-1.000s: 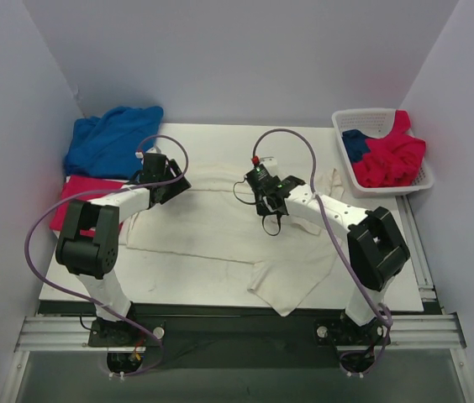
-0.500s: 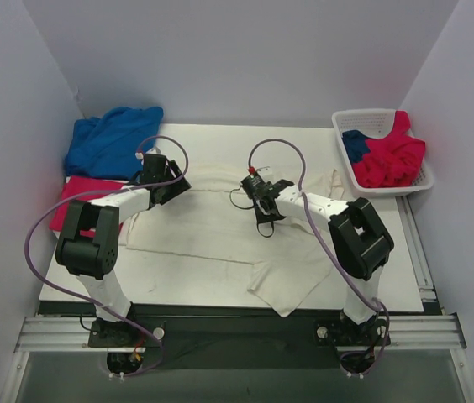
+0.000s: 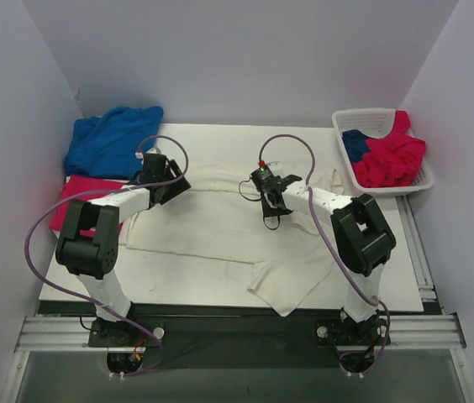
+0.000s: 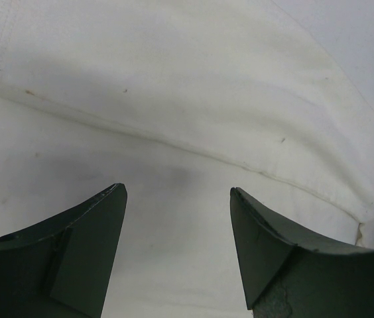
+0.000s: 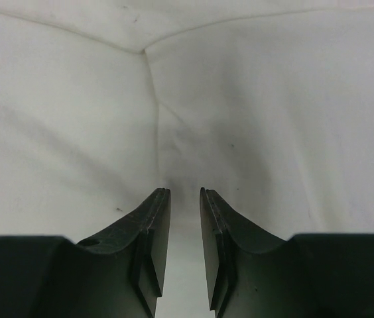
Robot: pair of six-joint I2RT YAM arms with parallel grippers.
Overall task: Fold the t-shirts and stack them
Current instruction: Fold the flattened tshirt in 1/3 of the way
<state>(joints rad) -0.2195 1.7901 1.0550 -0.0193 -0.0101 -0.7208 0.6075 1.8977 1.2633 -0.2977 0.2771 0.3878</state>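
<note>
A large cream-white t-shirt [image 3: 212, 228] lies spread over the table, one sleeve hanging toward the front edge. My left gripper [image 3: 168, 183] hovers low over its back edge toward the hem end, open, with a seam [image 4: 193, 149] running ahead of the fingers. Near the shirt's collar region my right gripper [image 3: 265, 186] points down at the cloth; the jaws stand narrowly open, bare cloth showing in the gap [image 5: 185, 192], and nothing is pinched. A crease [image 5: 152, 99] runs away from the fingertips. A blue t-shirt [image 3: 111, 138] and a crimson-pink t-shirt [image 3: 73, 200] lie at the far left.
A white lattice basket [image 3: 363, 115] at the back right holds a crimson-pink shirt [image 3: 392, 159] and a blue one [image 3: 355, 144]. Walls close in the back and both sides. Purple cables loop above both wrists.
My right gripper's jaws have parted from shut to a narrow gap, and its wrist shifted slightly over the shirt. The left arm has not moved.
</note>
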